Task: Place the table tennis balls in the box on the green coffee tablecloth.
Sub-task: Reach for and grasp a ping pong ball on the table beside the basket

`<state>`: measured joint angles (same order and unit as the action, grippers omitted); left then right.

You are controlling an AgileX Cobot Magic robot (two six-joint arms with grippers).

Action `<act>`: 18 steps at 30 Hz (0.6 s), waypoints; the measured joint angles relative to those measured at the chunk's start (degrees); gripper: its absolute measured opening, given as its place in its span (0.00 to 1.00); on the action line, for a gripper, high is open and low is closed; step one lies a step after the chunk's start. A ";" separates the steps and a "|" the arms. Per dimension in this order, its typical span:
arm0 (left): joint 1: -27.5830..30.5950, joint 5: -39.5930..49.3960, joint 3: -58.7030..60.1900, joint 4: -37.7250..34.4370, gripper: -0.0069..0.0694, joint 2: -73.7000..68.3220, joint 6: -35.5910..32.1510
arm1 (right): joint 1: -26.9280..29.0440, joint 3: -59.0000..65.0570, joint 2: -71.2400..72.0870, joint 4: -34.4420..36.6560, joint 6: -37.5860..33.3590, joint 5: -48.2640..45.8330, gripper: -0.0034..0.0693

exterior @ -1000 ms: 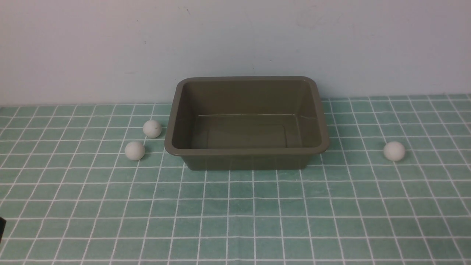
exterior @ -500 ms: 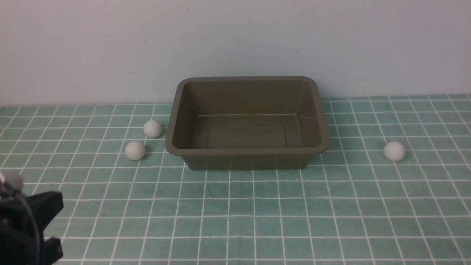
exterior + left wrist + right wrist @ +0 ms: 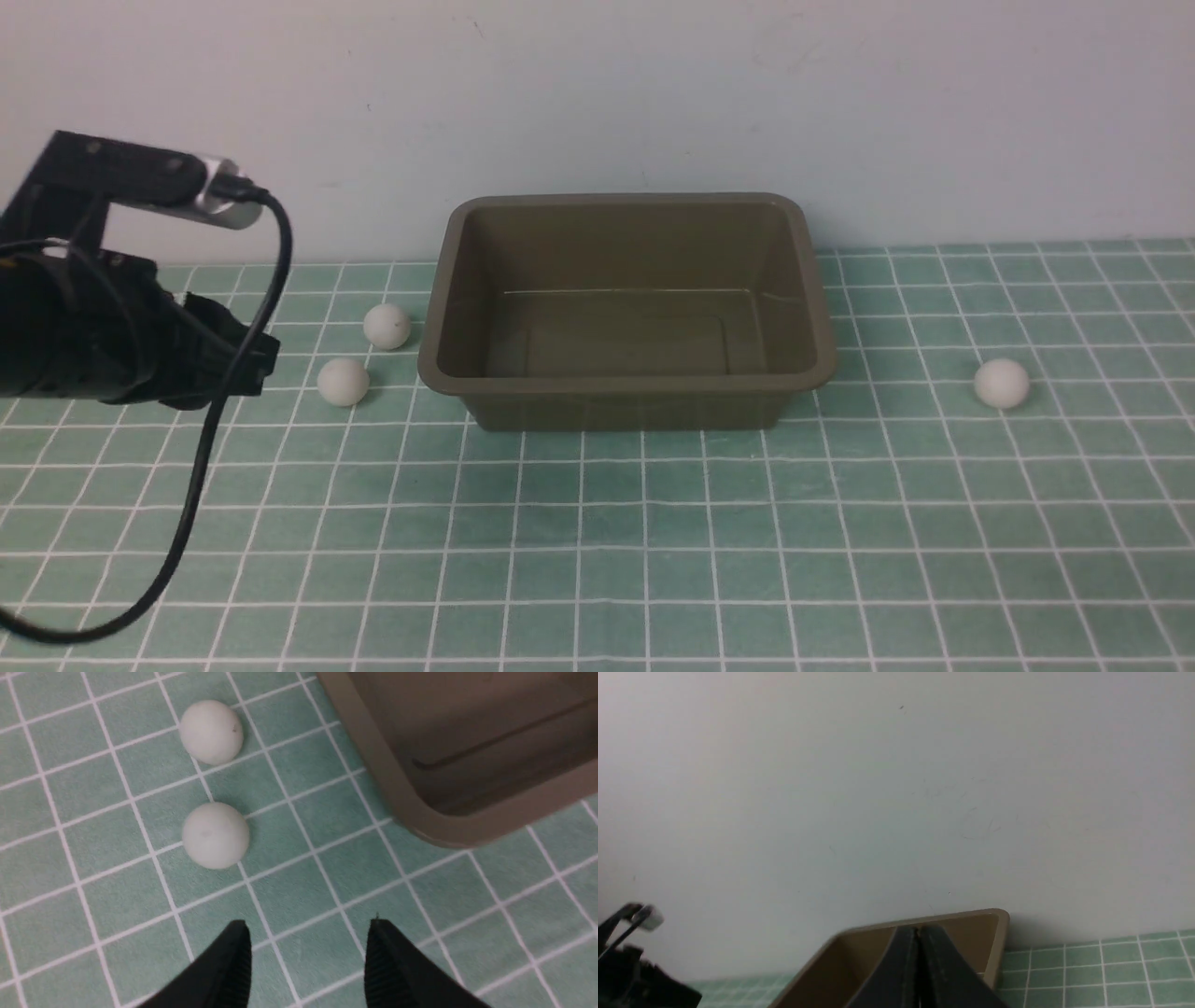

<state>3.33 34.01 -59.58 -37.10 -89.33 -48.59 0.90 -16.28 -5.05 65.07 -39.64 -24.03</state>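
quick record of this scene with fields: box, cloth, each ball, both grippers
box: olive-brown, empty, on the cloth
tablecloth: green with white grid
near left ball: on cloth, left of box
far left ball: on cloth, nearer the wall, small dark mark
right ball: on cloth, right of box
left gripper: open, empty, short of the two left balls
right gripper: shut, empty

Matte white balls (image 3: 343, 382), a smooth, slightly glossy plastic box (image 3: 625, 387), a soft woven-looking tablecloth (image 3: 653, 541).
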 joint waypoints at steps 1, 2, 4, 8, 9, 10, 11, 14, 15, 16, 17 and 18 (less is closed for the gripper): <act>0.00 -0.64 -0.87 0.00 0.50 -1.56 0.00 | 0.00 -2.91 -2.12 -2.26 -0.71 -2.09 0.03; 0.00 -1.60 -2.02 0.00 0.50 -3.24 0.20 | 0.00 -6.50 -6.12 -5.88 -0.82 -5.34 0.03; 0.00 -1.84 -3.85 0.00 0.51 -5.54 0.81 | 0.00 -12.49 -11.96 -11.70 0.38 -10.13 0.03; 0.00 -1.84 -8.29 0.66 0.54 -9.88 1.34 | 0.00 -25.39 -25.46 -24.64 8.10 -21.14 0.03; 0.00 -1.89 -9.20 1.09 0.54 -10.71 1.34 | 0.00 -28.17 -28.20 -26.96 9.56 -23.10 0.03; -0.05 -1.89 -10.08 1.56 0.54 -11.58 1.34 | 0.00 -30.74 -30.69 -29.83 11.24 -24.85 0.03; -0.06 -1.89 -11.03 1.94 0.54 -12.71 1.34 | 0.00 -33.08 -32.05 -32.64 12.14 -25.80 0.03; -0.53 -1.89 -12.80 2.82 0.54 -15.32 1.34 | 0.00 -39.57 -38.86 -42.15 17.60 -29.18 0.03; -0.66 -1.89 -13.46 3.33 0.54 -16.19 1.40 | 0.00 -40.38 -39.59 -43.28 18.05 -29.40 0.03; -1.05 -1.95 -14.21 3.91 0.54 -17.83 1.65 | 0.00 -41.01 -40.18 -43.96 18.35 -29.48 0.03; -1.26 -1.94 -14.93 4.52 0.54 -18.98 1.93 | 0.00 -41.20 -40.48 -44.30 18.58 -29.48 0.03; -1.45 -1.94 -15.39 4.82 0.54 -20.11 2.20 | 0.00 -41.35 -40.63 -44.51 18.66 -29.54 0.03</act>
<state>1.88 32.06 -74.98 -32.28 -109.44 -46.40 0.90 -57.63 -45.67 20.56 -20.98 -53.57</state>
